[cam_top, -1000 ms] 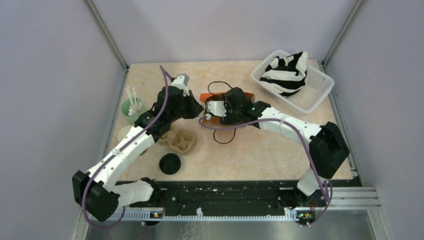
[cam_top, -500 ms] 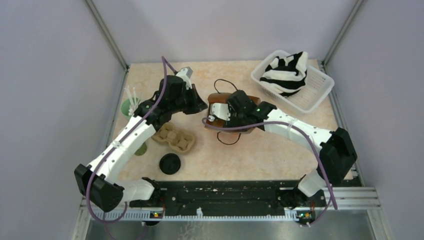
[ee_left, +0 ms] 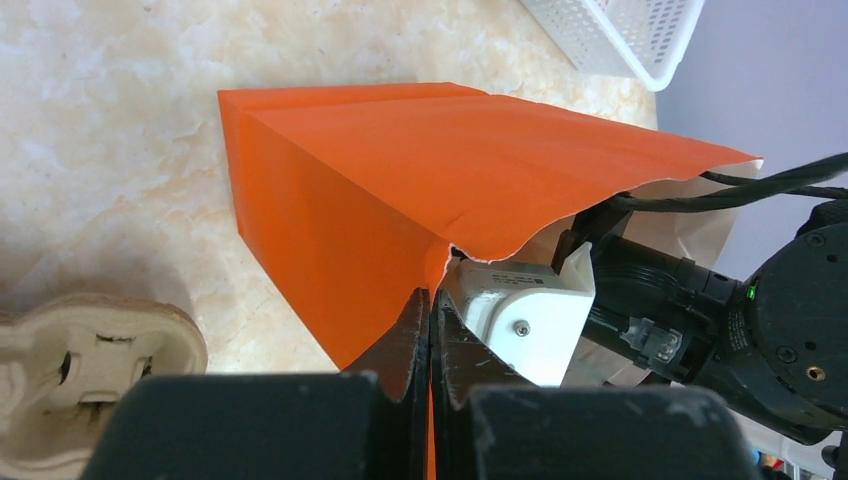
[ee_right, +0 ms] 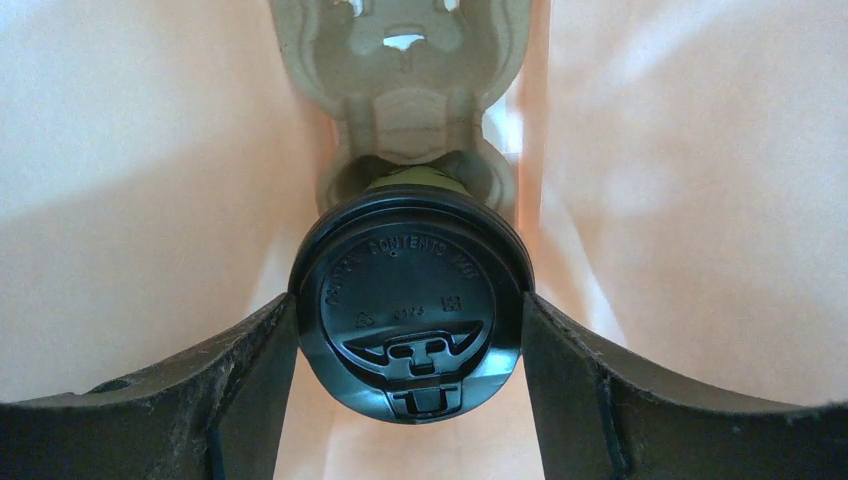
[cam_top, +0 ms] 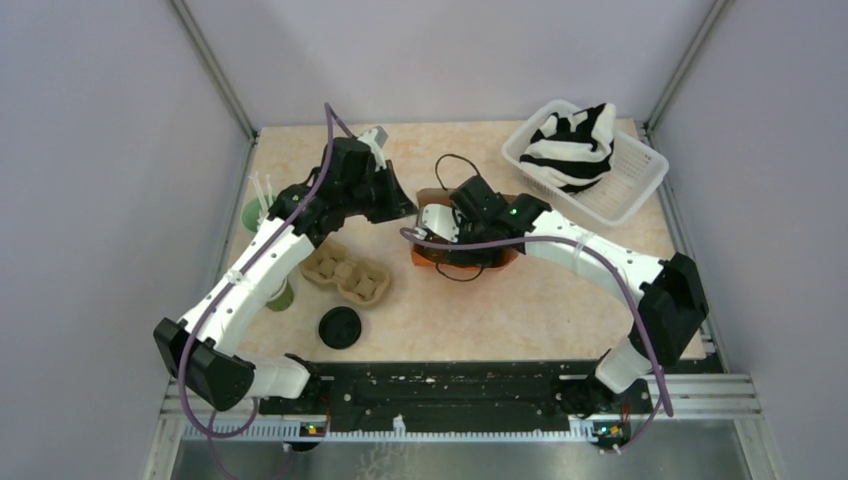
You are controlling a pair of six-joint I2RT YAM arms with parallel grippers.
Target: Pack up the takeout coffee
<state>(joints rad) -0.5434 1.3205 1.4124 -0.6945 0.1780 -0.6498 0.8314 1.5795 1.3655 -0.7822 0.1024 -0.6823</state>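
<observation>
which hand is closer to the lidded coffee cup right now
Right. The right hand holds the coffee cup by its lid, inside the orange bag; the left hand is outside, shut on the bag's rim.

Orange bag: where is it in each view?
Top external: orange bag mid-frame, mostly under the right arm.
Left wrist: the bag fills the middle, its rim pinched by the left gripper.
Right wrist: the bag's inner walls surround the takeout coffee.
Shared landmark: the right gripper, inside the bag's mouth.
</observation>
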